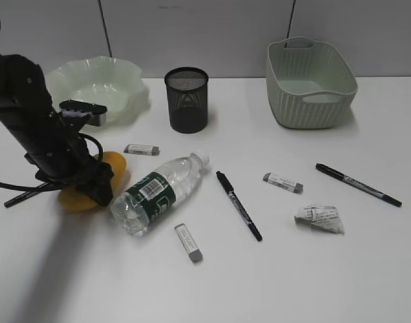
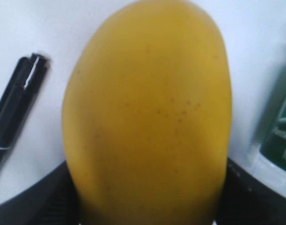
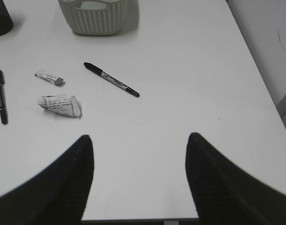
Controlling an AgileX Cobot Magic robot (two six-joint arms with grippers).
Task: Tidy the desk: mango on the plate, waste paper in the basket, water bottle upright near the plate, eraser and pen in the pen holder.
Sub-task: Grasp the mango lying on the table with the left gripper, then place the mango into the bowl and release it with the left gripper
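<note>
Left hand [image 1: 101, 185] straddles the mango [image 2: 147, 112] at the table's [image 1: 313, 269] near-left, whether clamped is unclear; smooth, heavy, likely slippery fruit, best gripped across its middle; right hand [image 3: 140, 173] apart, empty.

What you cannot make out from these views

In the exterior view the left arm [image 1: 47, 145] covers most of the mango [image 1: 109, 167], so you cannot see its fingers there or whether they touch the fruit. In the left wrist view the mango [image 2: 147, 117] is blurred and cut off at the bottom edge; the water bottle [image 2: 281, 136] is a soft green sliver at the right edge, and the pen [image 2: 14, 112] runs out at the left. In the right wrist view the pen holder [image 3: 1, 18] and basket [image 3: 93, 16] are cropped at the top, and the print on the waste paper [image 3: 61, 105] is too small to read.
</note>
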